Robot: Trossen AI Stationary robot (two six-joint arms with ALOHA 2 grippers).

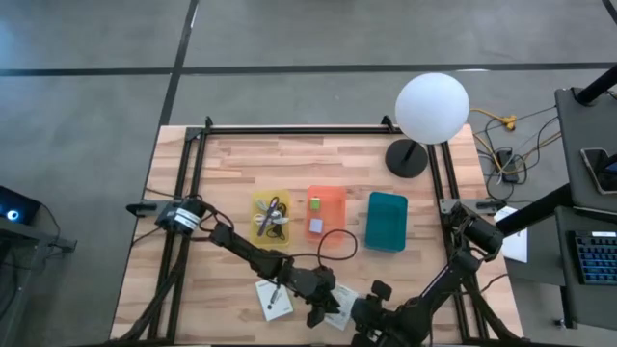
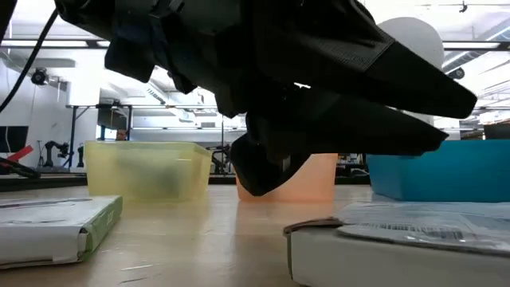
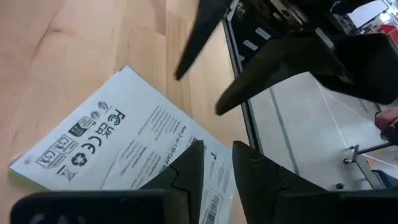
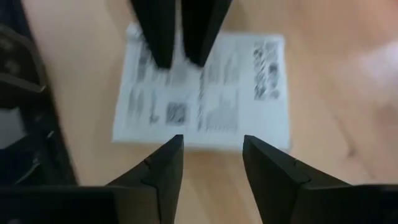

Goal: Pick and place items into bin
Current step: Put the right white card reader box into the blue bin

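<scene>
Two white printed cards lie flat near the table's front edge, one (image 1: 273, 299) to the left and one (image 1: 339, 316) to the right. Both grippers are at the right card (image 3: 106, 143). My left gripper (image 3: 216, 155) reaches in from the left, slanting down, its fingers a narrow gap apart over the card's printed face. My right gripper (image 4: 212, 149) hangs open above the same card (image 4: 205, 93), pointing down at it, with nothing between its fingers. Small pieces lie in the yellow bin (image 1: 272, 217) and the orange bin (image 1: 326, 214). My left gripper has its fingertips (image 4: 160, 59) a little above the right card's printed top face, slanting in from the table's left. They do not touch it. The card lies flat on the table.
A teal bin (image 1: 387, 222) stands right of the orange one. A white globe lamp (image 1: 432, 108) on a black foot stands at the far right. A black cable (image 1: 337, 246) loops in front of the orange bin. Bare wood lies between the bins and the cards.
</scene>
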